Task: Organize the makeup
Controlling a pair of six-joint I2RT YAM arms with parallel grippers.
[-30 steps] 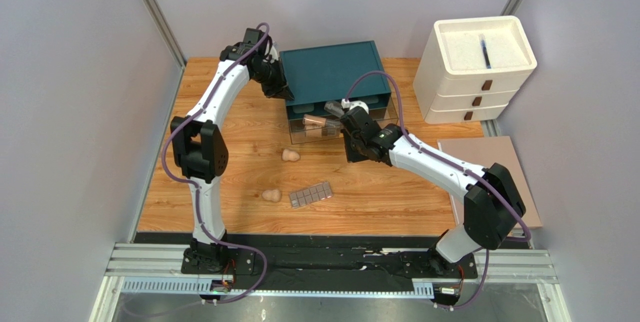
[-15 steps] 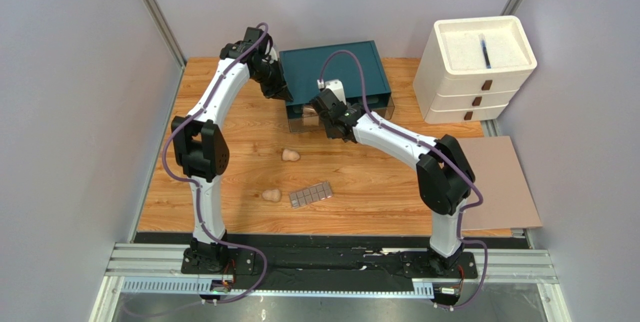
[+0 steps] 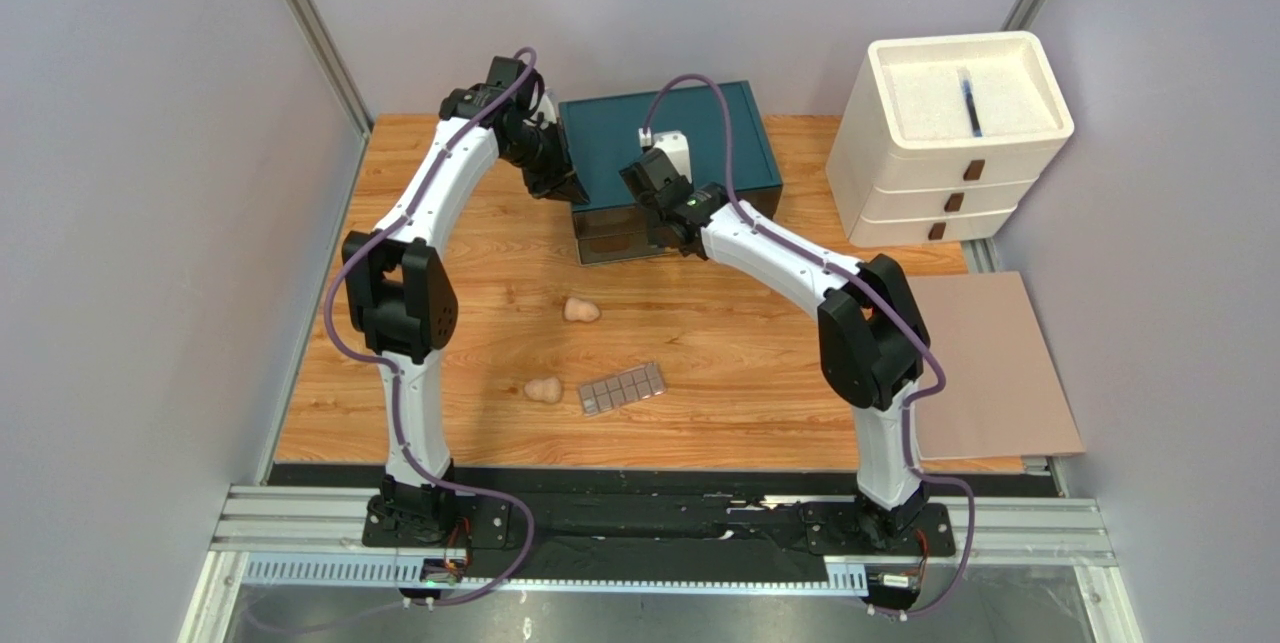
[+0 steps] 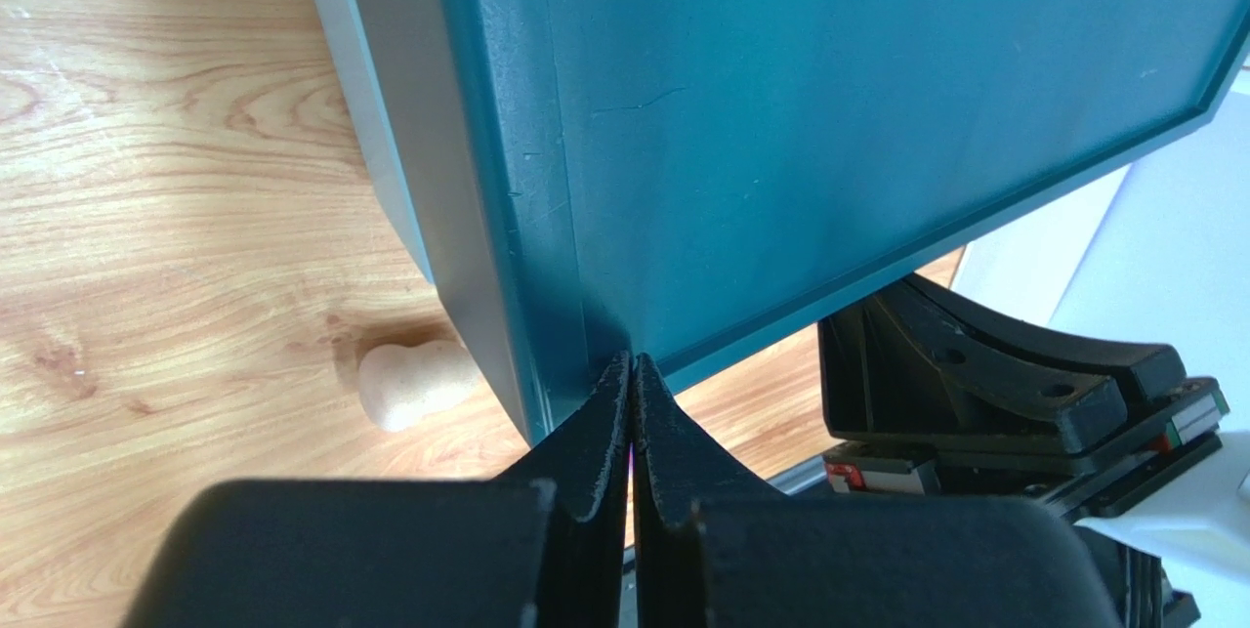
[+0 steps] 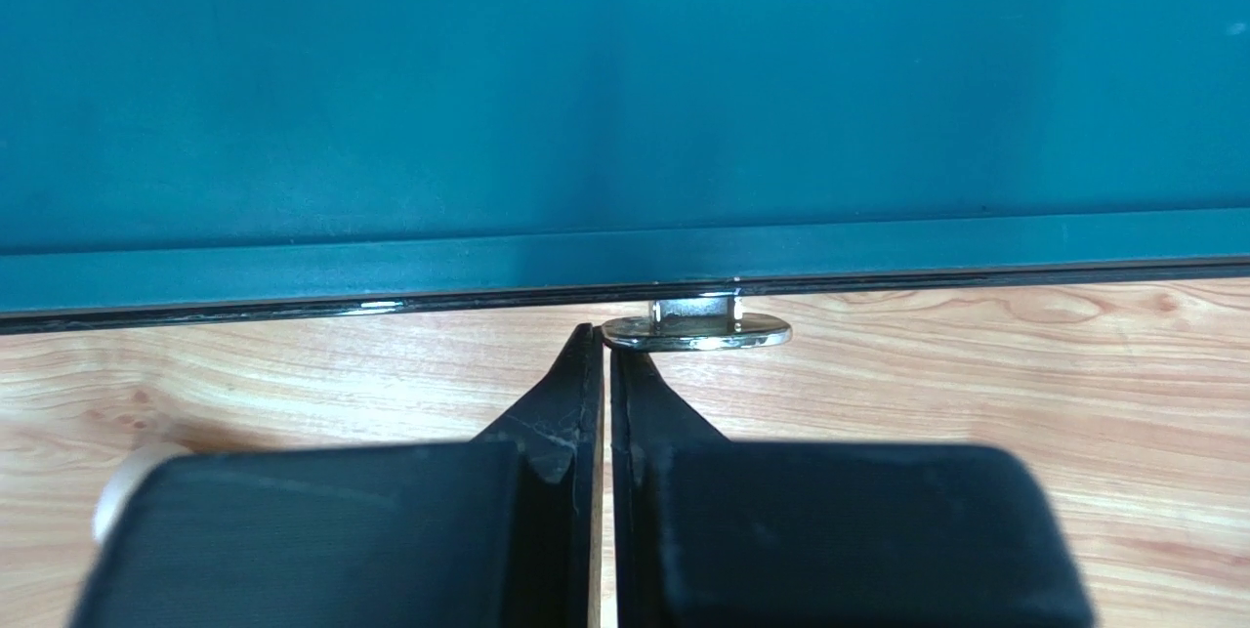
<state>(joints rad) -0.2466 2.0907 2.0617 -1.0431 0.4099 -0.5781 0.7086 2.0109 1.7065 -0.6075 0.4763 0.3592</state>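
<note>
**Top view.** The teal box (image 3: 601, 148) sits at the far middle of the table (image 3: 721, 358). The left gripper (image 3: 574, 196) is at the box's near left corner. The right gripper (image 3: 655, 223) is down at the box's front face, a little right of the left one. From up here I cannot tell how either pair of fingers stands.

The makeup lies on bare wood in front of the box:
- The far sponge (image 3: 580, 310) is near the box front.
- The near sponge (image 3: 544, 391) is closer to the arm bases.
- The palette (image 3: 622, 388) lies flat just right of the near sponge, apart from it.

A white drawer unit (image 3: 947, 133) stands at the far right, well apart from all of this.

**Left wrist.** The fingers (image 4: 599, 430) are pressed together with nothing between them. Their tips meet against the corner edge of the box. A sponge (image 4: 415, 382) lies on the wood just beside that corner (which of the two, I cannot tell).

**Right wrist.** The fingers (image 5: 565, 394) are likewise closed on nothing, with only a hairline between them. Their tips sit just left of a small metal handle (image 5: 697, 331) that juts from the box's front edge (touching it or not is hard to say). The box top fills the upper half and wood grain the lower.
</note>
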